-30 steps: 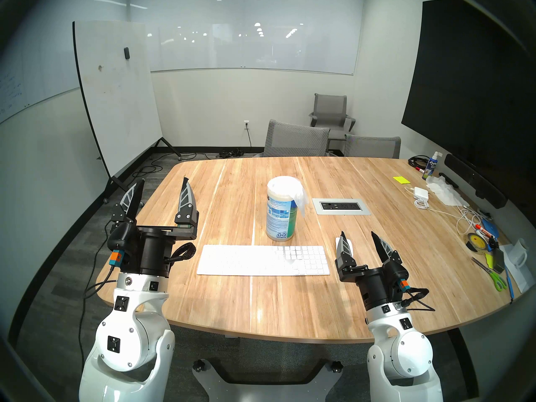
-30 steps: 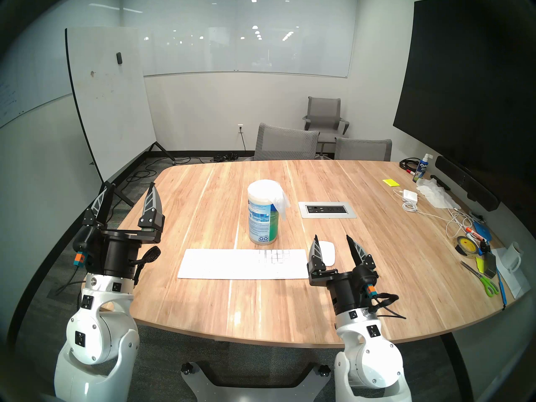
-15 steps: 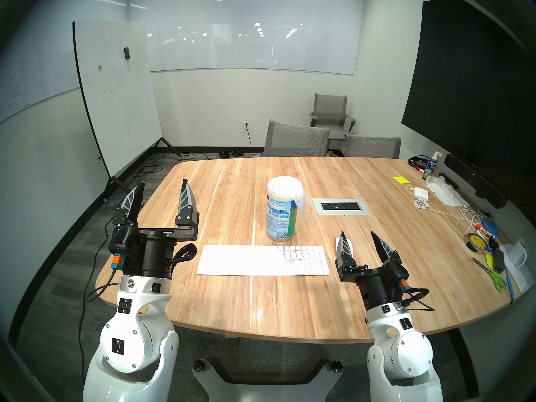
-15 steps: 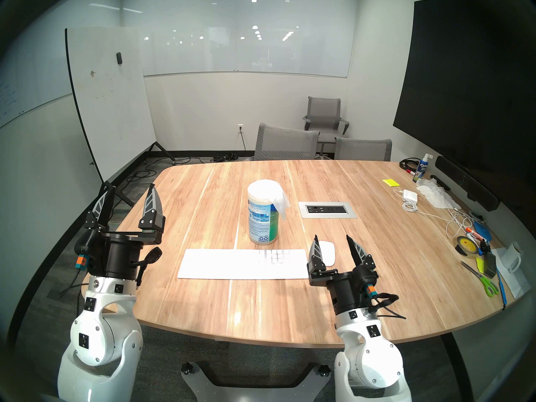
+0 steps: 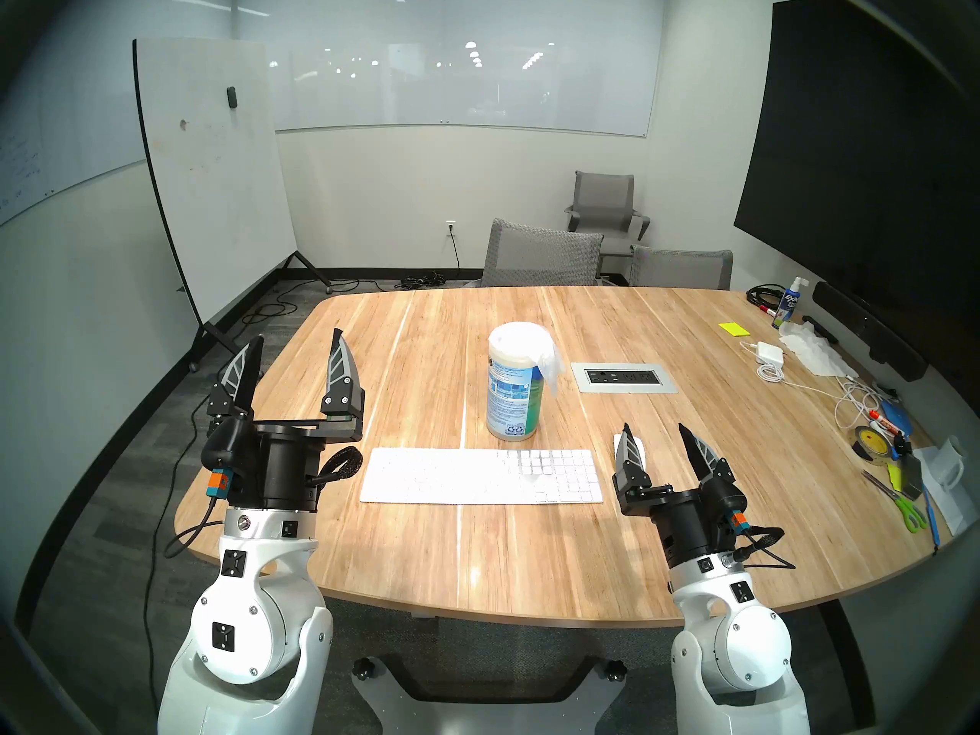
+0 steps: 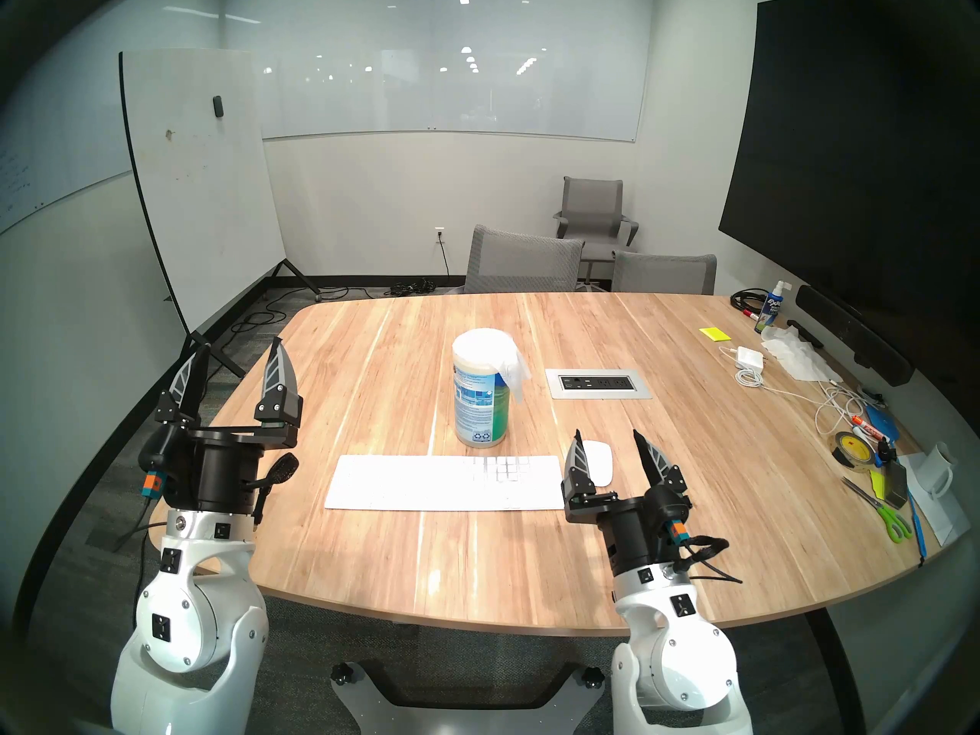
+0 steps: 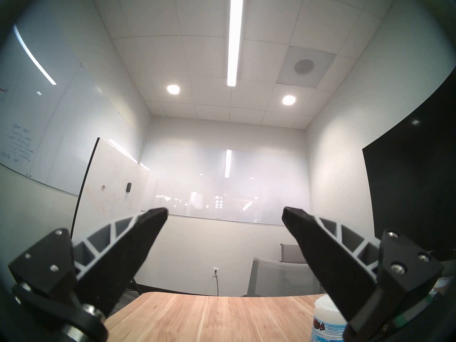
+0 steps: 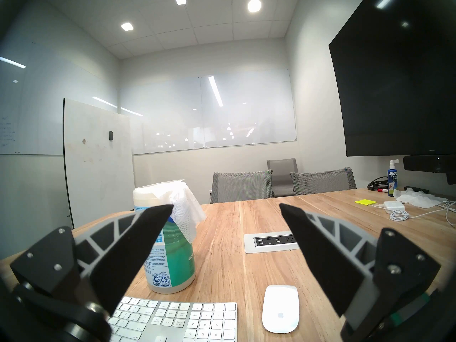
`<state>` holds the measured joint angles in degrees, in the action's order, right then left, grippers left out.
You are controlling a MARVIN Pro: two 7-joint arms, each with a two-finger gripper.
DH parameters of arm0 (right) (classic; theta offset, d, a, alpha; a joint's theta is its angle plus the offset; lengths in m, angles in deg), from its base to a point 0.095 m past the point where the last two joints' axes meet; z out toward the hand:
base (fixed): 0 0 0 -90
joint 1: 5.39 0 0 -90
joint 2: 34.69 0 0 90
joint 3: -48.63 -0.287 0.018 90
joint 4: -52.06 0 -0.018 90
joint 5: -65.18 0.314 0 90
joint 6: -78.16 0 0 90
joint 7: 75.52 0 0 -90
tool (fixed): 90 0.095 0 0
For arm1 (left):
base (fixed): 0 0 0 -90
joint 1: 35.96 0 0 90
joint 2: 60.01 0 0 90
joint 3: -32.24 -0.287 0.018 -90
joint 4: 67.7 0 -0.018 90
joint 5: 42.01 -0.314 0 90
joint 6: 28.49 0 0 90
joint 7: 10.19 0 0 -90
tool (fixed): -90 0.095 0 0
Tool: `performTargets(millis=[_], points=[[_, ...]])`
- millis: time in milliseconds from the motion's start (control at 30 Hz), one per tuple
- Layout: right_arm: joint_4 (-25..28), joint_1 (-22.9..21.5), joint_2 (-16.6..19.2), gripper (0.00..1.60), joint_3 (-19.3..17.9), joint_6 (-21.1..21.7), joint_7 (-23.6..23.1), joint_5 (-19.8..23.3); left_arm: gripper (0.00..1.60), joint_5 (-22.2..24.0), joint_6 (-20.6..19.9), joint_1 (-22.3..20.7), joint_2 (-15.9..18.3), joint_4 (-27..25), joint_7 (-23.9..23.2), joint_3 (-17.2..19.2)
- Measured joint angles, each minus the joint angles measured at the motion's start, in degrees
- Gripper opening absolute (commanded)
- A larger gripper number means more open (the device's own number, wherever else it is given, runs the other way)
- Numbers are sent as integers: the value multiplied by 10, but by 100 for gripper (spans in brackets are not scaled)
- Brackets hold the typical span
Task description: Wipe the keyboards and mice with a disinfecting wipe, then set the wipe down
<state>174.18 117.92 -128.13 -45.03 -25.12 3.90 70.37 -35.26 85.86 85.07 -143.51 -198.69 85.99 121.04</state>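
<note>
- While both grippers, left (image 5: 297, 341) and right (image 5: 653, 432), hang wide and empty above the table (image 5: 530, 548), the wipe (image 5: 549, 365) droops from the canister (image 5: 512, 394).
- Keyboard (image 5: 480, 476) lies before the canister; mouse (image 8: 280, 309) just right of it.

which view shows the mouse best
The right wrist view: the white mouse lies whole and close between the jaws, logo visible, right of the keyboard. The head right view shows it small and partly hidden by a right gripper finger, head left only a sliver; the left wrist view misses it.
</note>
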Motion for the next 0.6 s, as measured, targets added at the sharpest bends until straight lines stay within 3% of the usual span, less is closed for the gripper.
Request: performTargets(millis=[600], points=[[0, 0, 0, 160, 0, 0, 0, 0, 160, -7, 21, -2, -3, 10, 2, -3]])
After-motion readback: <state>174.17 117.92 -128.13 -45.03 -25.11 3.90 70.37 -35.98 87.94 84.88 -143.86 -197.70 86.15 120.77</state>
